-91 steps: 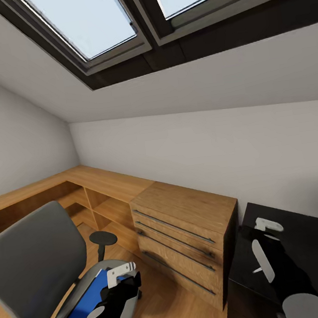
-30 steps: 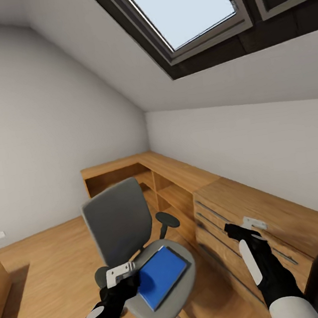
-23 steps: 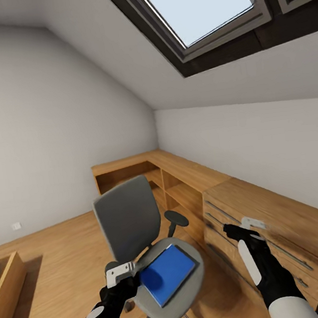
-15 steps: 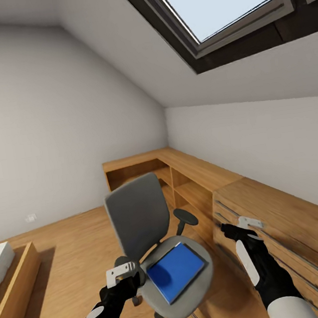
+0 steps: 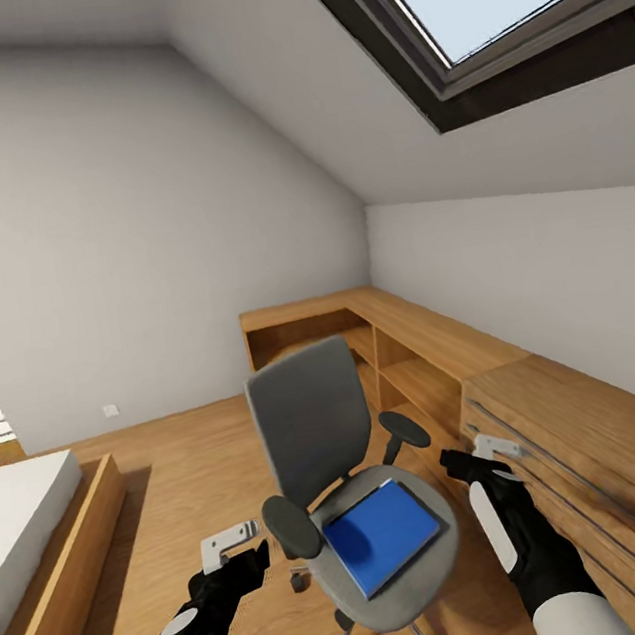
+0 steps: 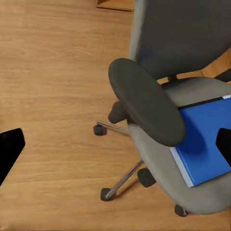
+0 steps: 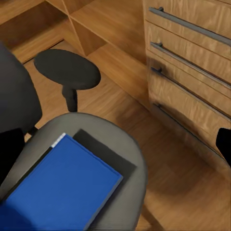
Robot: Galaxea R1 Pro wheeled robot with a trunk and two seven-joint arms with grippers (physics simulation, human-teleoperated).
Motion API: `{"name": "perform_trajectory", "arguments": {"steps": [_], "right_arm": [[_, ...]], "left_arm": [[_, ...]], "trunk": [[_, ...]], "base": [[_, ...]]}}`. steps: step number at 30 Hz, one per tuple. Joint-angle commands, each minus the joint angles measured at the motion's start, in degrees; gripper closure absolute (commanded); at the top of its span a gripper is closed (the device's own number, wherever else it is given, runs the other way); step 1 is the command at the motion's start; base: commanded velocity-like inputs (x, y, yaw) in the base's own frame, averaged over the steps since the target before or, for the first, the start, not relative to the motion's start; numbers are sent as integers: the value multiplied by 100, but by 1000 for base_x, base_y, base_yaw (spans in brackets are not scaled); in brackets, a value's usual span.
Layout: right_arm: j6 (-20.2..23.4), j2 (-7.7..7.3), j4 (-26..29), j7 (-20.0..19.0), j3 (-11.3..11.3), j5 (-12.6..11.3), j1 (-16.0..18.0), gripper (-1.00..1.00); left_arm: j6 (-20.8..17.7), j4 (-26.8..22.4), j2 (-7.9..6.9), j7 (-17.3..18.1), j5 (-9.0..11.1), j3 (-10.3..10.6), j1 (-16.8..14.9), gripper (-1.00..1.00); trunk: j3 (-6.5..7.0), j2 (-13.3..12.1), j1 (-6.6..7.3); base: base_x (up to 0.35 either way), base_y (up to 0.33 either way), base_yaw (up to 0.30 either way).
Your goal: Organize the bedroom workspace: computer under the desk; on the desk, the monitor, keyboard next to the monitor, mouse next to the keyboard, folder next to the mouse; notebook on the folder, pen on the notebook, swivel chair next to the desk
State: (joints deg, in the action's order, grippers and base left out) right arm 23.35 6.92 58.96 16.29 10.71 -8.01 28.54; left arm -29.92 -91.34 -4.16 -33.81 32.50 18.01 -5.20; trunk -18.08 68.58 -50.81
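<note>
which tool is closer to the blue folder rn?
Roughly even, right slightly nearer. Right tool hovers off the blue folder beyond the seat's drawer side; left tool sits past the near armrest.

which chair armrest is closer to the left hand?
The armrest at the seat's front-left, beside the left hand. The other armrest sits past the blue folder, nearer the right hand.

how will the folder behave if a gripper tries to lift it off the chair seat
The folder lies flat on the chair seat, so a gripper would likely need an edge to get under. It looks thin and wide, so probably light but may sag if held by one corner. The chair has castors, so pressing down may roll it away.
</note>
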Motion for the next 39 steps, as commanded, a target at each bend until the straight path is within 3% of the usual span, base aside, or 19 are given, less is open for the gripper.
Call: {"name": "perform_trajectory", "arguments": {"steps": [1, 14, 25, 39], "right_arm": [[15, 3, 2, 33, 4, -60, 3, -100], [3, 3, -51, 101, -264, -60, 3, -100], [5, 3, -52, 178, -280, -69, 3, -100], [-5, -21, -60, 156, -274, -69, 3, -100]], "left_arm": [[-5, -6, -6, -58, 54, -1, -8, -100], [-5, -6, -6, -56, 58, -78, -8, -100], [-5, -6, -6, -56, 57, -104, -8, -100], [-5, -6, -6, -65, 52, -104, -8, -100]], "trunk": [[-13, 5, 0], [-84, 5, 0], [-143, 5, 0], [-153, 5, 0]], "base": [[0, 0, 236], [0, 0, 236], [2, 0, 226], [178, 0, 26]]}}
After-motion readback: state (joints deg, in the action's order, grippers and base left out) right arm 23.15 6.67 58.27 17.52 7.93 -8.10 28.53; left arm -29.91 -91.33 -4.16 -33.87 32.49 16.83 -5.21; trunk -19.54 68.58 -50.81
